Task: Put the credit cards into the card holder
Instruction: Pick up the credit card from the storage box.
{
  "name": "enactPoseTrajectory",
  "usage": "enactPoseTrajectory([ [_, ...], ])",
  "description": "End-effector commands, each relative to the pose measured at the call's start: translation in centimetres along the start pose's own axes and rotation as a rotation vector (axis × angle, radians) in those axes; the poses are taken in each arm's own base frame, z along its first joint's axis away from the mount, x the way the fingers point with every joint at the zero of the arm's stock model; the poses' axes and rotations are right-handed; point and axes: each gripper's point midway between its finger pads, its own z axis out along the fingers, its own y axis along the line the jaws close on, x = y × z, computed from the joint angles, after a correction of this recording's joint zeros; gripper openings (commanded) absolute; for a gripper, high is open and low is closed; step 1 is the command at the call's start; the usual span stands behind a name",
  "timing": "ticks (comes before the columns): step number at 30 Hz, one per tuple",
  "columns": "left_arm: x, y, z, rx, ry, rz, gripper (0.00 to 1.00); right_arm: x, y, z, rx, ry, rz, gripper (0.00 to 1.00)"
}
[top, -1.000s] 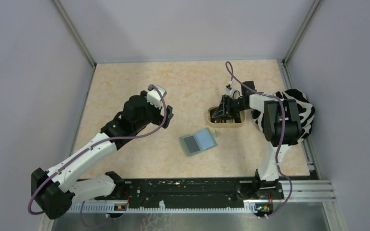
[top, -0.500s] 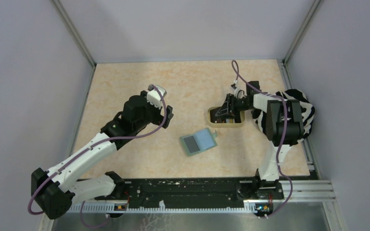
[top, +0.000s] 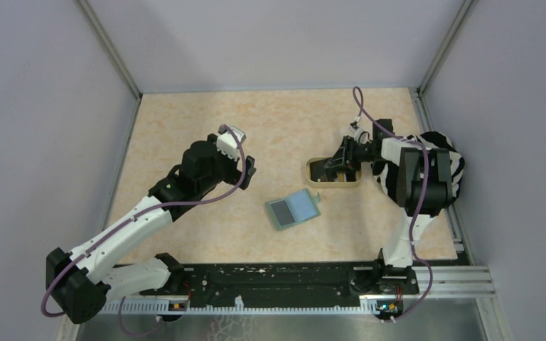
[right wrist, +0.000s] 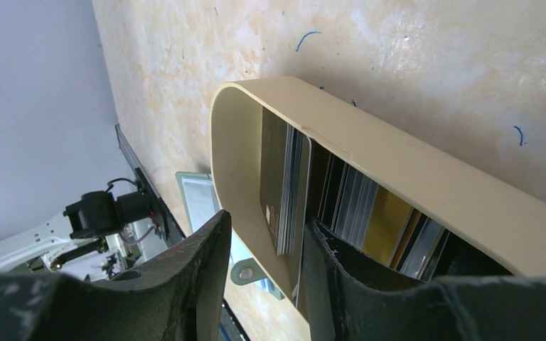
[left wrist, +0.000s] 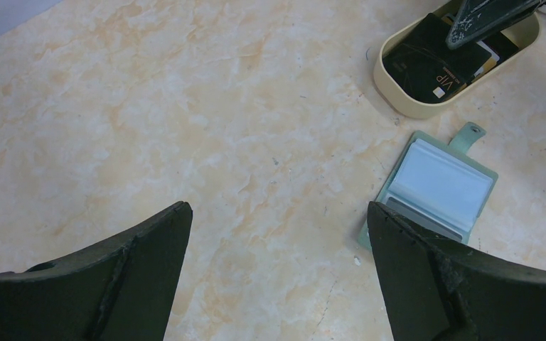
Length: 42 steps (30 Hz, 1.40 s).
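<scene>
The credit cards (left wrist: 430,65) lie in a tan tray (left wrist: 398,99); the top ones are black, with a yellow-gold one (right wrist: 387,222) deeper in. A stack (right wrist: 284,185) leans against the tray wall (right wrist: 398,160). The card holder (top: 293,210) lies open and flat on the table in front of the tray, and it also shows in the left wrist view (left wrist: 437,188). My right gripper (top: 333,168) is narrowly open at the tray (top: 338,186). In its wrist view the right gripper (right wrist: 266,224) has one finger inside by the stack and the other outside the wall. My left gripper (top: 247,170) is open and empty, left of the holder above bare table (left wrist: 277,206).
Grey walls enclose the marbled table on three sides. A striped object (top: 441,167) bulks at the right edge, under the right arm. The black base rail (top: 277,273) runs along the near edge. The holder's strap tab (right wrist: 244,272) shows beside the tray.
My right wrist has drawn back to the right and tilted, with its fingertips still at the tray. The left arm and the card holder have not moved.
</scene>
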Motion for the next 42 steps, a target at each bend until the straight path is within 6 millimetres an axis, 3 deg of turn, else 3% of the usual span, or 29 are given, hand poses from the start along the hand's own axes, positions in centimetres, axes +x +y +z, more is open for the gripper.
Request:
enactPoseTrajectory([
  [1,-0.4,0.0,-0.1,0.010,-0.012,0.009,0.99,-2.4,2.0,-1.6,-0.023,-0.072,-0.081,0.38],
  [16,-0.4,-0.1,-0.1,0.015,-0.011,0.007,0.99,-3.0,0.1,-2.4,0.085,-0.105,-0.083,0.00],
  [34,-0.3,-0.4,-0.1,0.028,-0.009,0.002,0.99,-4.8,1.1,-7.1,0.122,-0.218,-0.158,0.00],
  [42,-0.5,-0.6,-0.2,0.042,-0.019,-0.001,0.99,-4.3,4.8,-8.8,-0.064,-0.251,-0.252,0.00],
])
